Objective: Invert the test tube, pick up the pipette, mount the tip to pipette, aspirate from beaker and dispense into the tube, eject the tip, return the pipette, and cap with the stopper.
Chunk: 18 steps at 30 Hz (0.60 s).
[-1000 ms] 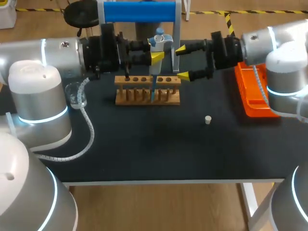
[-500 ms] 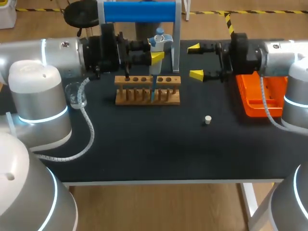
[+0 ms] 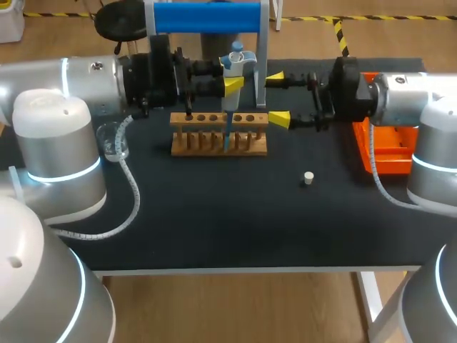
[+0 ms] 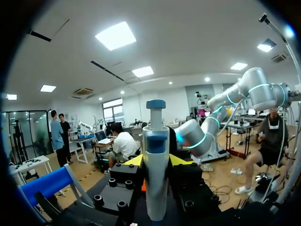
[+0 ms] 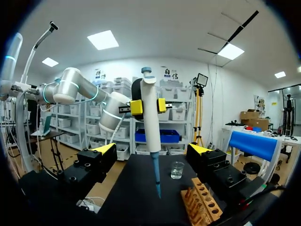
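Nearest to me on the dark tabletop (image 3: 214, 221) lies the small white stopper (image 3: 308, 178). It sits alone, on my side of the right hand (image 3: 277, 97) and well apart from it. That hand holds nothing. Its two fingers are spread wide, one yellow fingertip (image 3: 280, 119) just beside the end of the wooden rack (image 3: 219, 133), the other farther back, and both point across at the pipette (image 3: 236, 60). From the right wrist view the pipette stands straight ahead of the open hand, in line with the gap between its fingers but beyond them and not touching. The left hand (image 3: 232, 84) is clamped on the pipette's barrel from both sides and keeps it upright, plunger end uppermost, above the rack. A blue tip (image 5: 157, 188) is on the pipette's lower end. From above the tip lines up with the rack's row of holes, while from the right wrist it hangs beside the rack, clear of the tabletop, so I cannot tell whether it enters a hole. The glass beaker (image 3: 113, 141) stands well to the left of the left hand, next to its arm. An orange tray (image 3: 382, 150) lies behind the right hand, partly under that arm. Farthest off, beyond the left hand, is a stand with a blue bar (image 3: 207, 18).
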### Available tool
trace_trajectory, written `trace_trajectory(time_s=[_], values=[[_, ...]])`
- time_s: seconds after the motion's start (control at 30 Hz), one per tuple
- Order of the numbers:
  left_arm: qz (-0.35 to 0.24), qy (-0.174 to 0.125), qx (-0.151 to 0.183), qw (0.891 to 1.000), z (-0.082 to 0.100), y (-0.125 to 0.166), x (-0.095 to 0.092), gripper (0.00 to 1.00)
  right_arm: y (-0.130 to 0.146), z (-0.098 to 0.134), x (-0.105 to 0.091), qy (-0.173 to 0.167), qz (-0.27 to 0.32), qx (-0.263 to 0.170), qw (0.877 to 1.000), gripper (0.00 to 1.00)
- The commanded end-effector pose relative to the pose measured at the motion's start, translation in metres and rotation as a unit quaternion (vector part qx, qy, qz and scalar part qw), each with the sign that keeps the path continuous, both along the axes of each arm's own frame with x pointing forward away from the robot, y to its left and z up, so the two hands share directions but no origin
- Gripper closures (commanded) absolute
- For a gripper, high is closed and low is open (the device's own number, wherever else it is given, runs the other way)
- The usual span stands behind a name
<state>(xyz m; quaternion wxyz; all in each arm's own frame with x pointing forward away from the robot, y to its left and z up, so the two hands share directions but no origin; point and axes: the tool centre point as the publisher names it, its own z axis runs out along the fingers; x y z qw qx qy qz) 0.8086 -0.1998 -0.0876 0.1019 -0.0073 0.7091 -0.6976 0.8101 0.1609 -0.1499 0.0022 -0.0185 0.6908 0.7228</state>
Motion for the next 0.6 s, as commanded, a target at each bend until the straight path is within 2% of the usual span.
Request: trace_trajectory(time_s=[0.03,0.6], values=[[0.003,-0.001,0.0,1.0,0.0,-0.002,0.0,1.0,0.009,0.003,0.001,0.0,0.01,0.003,1.0,0.0],[0.003,-0.001,0.0,1.0,0.0,-0.002,0.0,1.0,0.042,0.01,0.007,-0.009,0.018,-0.004,1.0,0.0]])
